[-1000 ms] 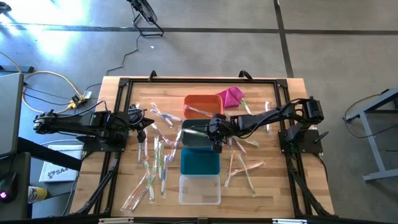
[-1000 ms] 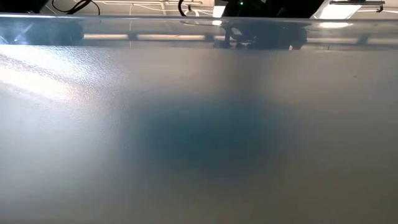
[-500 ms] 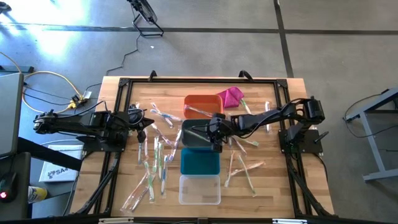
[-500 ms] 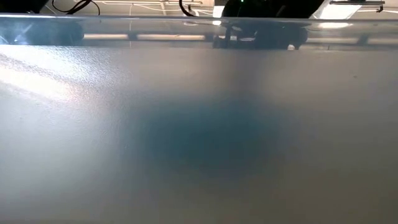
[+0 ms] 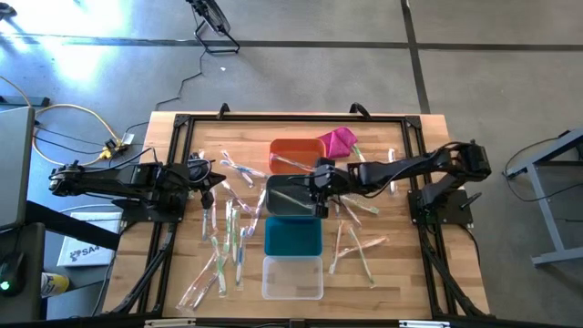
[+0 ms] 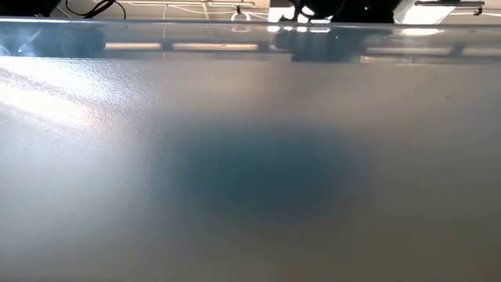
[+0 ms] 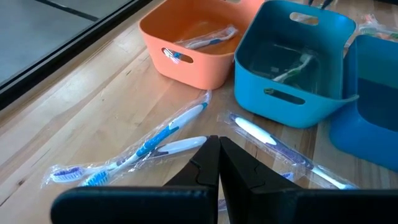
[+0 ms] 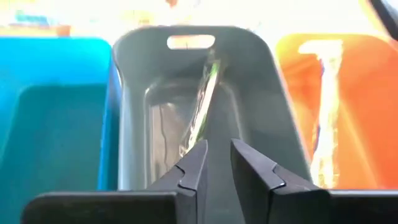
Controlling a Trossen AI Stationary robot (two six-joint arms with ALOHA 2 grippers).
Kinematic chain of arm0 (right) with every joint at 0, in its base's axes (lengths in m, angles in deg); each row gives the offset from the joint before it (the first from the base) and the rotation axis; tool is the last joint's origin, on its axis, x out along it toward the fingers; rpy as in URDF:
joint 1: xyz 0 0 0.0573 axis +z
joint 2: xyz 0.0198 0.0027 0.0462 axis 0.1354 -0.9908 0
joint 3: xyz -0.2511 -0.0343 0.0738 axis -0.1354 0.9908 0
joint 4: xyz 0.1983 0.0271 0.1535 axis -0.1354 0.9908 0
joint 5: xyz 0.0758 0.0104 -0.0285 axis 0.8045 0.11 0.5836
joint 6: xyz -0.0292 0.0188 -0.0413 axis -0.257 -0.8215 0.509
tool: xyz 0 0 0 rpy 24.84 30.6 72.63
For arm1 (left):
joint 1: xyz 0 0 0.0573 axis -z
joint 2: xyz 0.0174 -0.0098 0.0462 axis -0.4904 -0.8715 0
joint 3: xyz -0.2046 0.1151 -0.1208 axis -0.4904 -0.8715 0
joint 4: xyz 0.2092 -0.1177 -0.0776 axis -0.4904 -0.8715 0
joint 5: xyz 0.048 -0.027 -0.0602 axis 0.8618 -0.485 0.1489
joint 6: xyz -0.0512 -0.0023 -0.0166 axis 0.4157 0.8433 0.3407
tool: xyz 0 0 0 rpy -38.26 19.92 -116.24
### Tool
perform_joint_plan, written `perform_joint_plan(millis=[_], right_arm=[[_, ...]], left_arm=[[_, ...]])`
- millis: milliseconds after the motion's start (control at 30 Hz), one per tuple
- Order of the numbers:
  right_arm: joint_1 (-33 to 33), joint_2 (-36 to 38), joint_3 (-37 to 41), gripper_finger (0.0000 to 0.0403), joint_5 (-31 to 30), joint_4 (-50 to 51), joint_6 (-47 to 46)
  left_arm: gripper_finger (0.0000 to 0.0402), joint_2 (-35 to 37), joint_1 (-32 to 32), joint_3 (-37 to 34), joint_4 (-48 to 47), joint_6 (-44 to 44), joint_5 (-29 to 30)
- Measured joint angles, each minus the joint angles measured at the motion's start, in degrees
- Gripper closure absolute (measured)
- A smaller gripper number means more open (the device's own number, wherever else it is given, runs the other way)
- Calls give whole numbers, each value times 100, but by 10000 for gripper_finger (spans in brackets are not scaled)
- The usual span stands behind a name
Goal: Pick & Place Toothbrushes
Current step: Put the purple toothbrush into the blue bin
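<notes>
Fingers on my right gripper [image 8: 217, 163] are barely apart, holding nothing, above the grey bin [image 5: 291, 197] where a green toothbrush [image 8: 200, 111] lies. Left gripper [image 7: 217, 163] is closed and empty over loose toothbrushes [image 5: 226, 239] on the table's left.

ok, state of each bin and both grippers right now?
orange bin: holds one wrapped toothbrush
grey bin: holds a green-tinted toothbrush, leaning on the bin's wall
teal bin: looks empty
clear bin: looks empty
right gripper: above the grey bin's edge, open a small gap, holding nothing
left gripper: waiting at the table's left side, shut, holding nothing
</notes>
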Motion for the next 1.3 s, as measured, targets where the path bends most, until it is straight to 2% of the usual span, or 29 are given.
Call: perform_joint_plan(millis=[500, 1067, 1300], right_arm=[[0, 852, 0, 380, 2, 416, -41], [1, 911, 0, 380, 11, 743, -250], [-66, 911, 0, 380, 6, 1231, -345]], left_arm=[[396, 2, 0, 0, 0, 0, -2], [396, 0, 0, 0, 0, 0, -1], [396, 0, 0, 0, 0, 0, -2]])
